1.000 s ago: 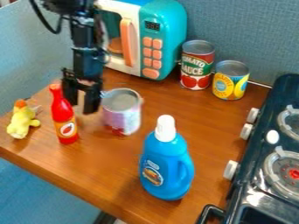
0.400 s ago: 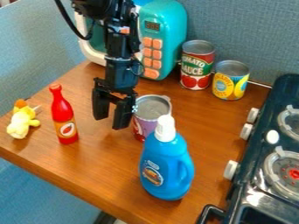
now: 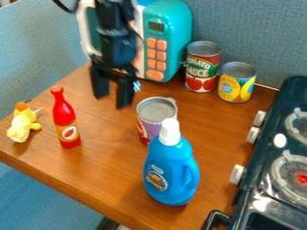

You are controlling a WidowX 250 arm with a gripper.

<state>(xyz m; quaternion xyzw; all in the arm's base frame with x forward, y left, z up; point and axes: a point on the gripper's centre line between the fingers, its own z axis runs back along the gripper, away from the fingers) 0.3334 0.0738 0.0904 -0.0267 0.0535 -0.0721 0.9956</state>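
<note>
The black gripper [image 3: 112,95] hangs above the wooden table in front of the toy microwave, open, with nothing between its fingers. Closest to it, down and to the right, stands a purple and red can [image 3: 156,112] with a grey top, apart from the gripper. A blue bottle with a white cap [image 3: 171,168] stands upright in front of that can and hides part of it. On the left a red bottle [image 3: 64,119] is upright, and beside it is a yellow plush toy [image 3: 24,125].
A teal and white microwave [image 3: 171,27] stands at the back. To its right are a tomato sauce can [image 3: 202,67] and a yellow can [image 3: 236,83]. A dark stove [image 3: 264,179] with white knobs borders the wooden table [image 3: 108,179] on the right.
The purple can slid right, to behind the blue bottle, as the gripper moved right beside it. Since then the gripper has risen and drawn slightly left, away from the can.
</note>
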